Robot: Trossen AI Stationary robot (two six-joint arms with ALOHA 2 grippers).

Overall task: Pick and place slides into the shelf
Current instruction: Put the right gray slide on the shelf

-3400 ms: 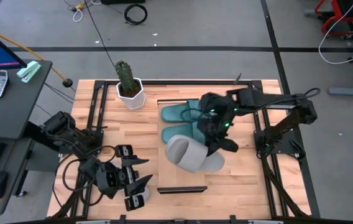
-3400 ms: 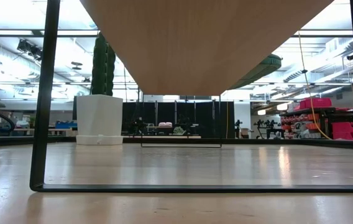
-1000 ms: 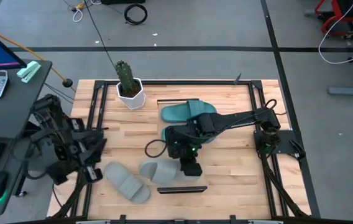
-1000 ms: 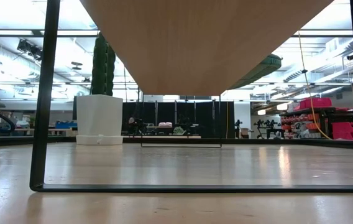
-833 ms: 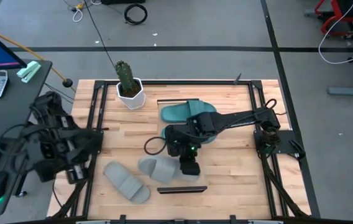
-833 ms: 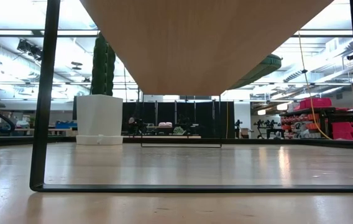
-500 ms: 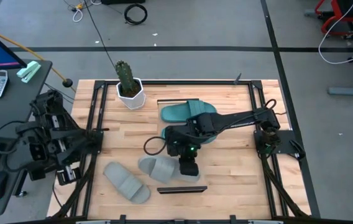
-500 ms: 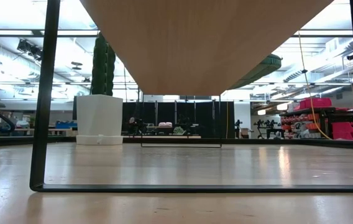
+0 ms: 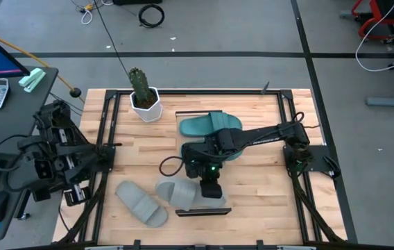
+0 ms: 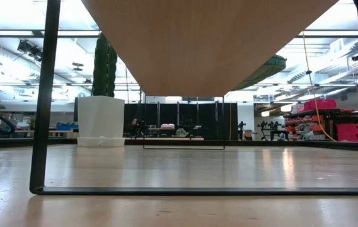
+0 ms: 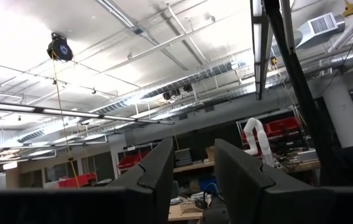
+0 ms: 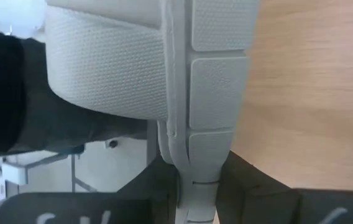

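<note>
Two light grey slides show from above: one lies on the bare tabletop point(image 9: 252, 201) near the front left point(image 9: 141, 203), and the other point(image 9: 177, 192) is pinched by its sole edge in the right gripper point(image 9: 209, 187) at the front end of the shelf point(image 9: 204, 210). Up close its sole is pebbled rubber with blocky treads point(image 12: 217, 93). One teal-green slide point(image 9: 209, 126) rests on the pale wood shelf's far end; a second is partly visible under the arm. Off the table's left side, the left gripper point(image 11: 192, 171) points upward, fingers slightly parted, holding nothing. A potted cactus point(image 9: 142, 94) stands at the back.
</note>
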